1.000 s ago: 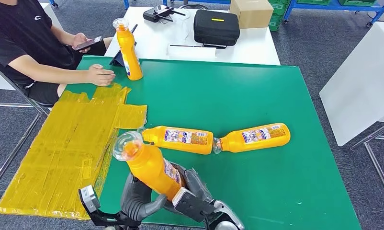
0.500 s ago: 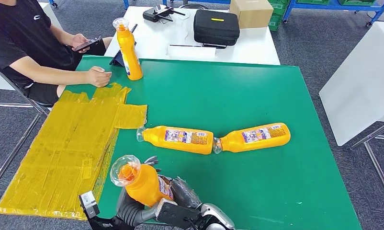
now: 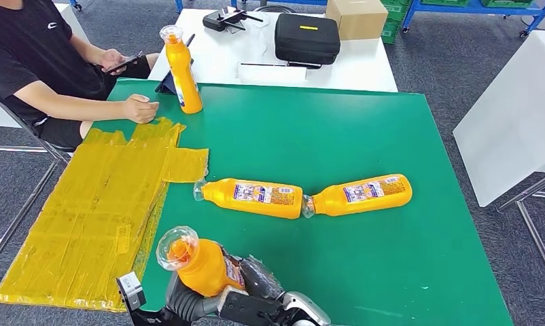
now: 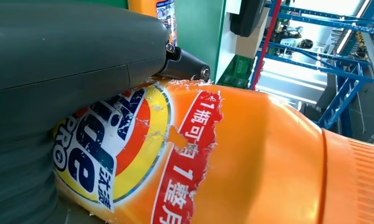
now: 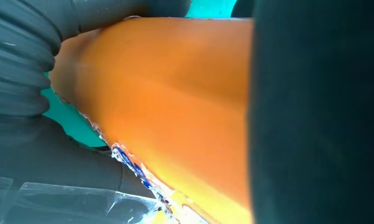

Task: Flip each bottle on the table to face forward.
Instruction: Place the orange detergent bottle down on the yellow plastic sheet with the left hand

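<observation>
We find the held detergent bottle (image 3: 198,263) nearest the robot, at the near edge of the green table (image 3: 365,136), tilted with its clear cap toward the yellow taped sheet (image 3: 93,210); the left hand (image 3: 188,302) is wrapped round its lower body from the sheet side, and the right hand (image 3: 259,285) clasps the same body from the other side; both hands are clamped on this one bottle. The left wrist view shows the thumb (image 4: 59,42) pressed against the printed label (image 4: 110,154), which is torn and peeling at its edges.

We judge the bottle rigid plastic, full and fairly heavy, with a smooth wall likely to slip; the loose label could slide under a finger, so the grip belongs on the broad bare waist, not the narrow neck.

Beyond the held bottle, toward the table's middle, two more detergent bottles lie on their sides, the left lying bottle (image 3: 253,197) and the right lying bottle (image 3: 361,193), end to end and touching or nearly so; both await turning.

Farthest from the held bottle, an upright bottle (image 3: 181,71) stands at the far corner, just beside a seated person's hand (image 3: 141,109).
</observation>
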Robot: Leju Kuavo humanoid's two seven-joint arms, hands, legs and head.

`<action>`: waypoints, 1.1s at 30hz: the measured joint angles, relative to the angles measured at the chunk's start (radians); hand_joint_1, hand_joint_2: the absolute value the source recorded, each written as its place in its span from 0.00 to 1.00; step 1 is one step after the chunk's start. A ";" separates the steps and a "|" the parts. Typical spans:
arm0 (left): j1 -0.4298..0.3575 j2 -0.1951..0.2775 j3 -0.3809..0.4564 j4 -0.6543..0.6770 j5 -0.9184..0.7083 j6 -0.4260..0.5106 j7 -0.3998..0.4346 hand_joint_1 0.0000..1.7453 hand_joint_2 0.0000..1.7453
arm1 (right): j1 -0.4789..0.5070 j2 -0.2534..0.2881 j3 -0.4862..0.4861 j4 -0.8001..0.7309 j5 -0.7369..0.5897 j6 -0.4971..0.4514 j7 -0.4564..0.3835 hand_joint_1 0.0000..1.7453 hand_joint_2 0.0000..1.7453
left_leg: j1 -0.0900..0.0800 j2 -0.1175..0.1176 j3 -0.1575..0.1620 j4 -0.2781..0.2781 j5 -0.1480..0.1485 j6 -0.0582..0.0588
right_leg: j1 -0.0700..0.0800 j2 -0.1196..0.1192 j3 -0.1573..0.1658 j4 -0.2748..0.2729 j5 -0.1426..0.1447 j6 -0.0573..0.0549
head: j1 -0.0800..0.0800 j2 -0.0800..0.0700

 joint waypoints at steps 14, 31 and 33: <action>0.020 -0.008 0.044 -0.108 -0.446 0.391 0.137 1.00 1.00 | 0.037 -0.029 -0.019 -0.080 0.021 -0.099 0.047 0.00 0.00 | 0.000 0.000 -0.002 0.000 0.000 0.000 | 0.000 0.000 0.002 0.000 0.001 0.000 | 0.000 0.000; -0.162 0.023 0.305 0.089 -1.402 0.983 0.385 1.00 1.00 | -0.137 -0.084 -0.256 -0.143 0.035 -0.032 0.054 0.00 0.00 | 0.000 -0.002 -0.003 0.001 0.004 -0.001 | 0.000 -0.001 0.009 0.001 0.002 0.002 | 0.000 0.000; -0.191 0.027 0.308 0.163 -1.459 0.984 0.406 1.00 1.00 | -0.158 -0.086 -0.256 -0.123 0.034 -0.032 0.055 0.00 0.25 | 0.000 -0.002 -0.003 0.001 0.004 -0.001 | 0.000 -0.001 0.009 0.001 0.002 0.001 | 0.000 0.000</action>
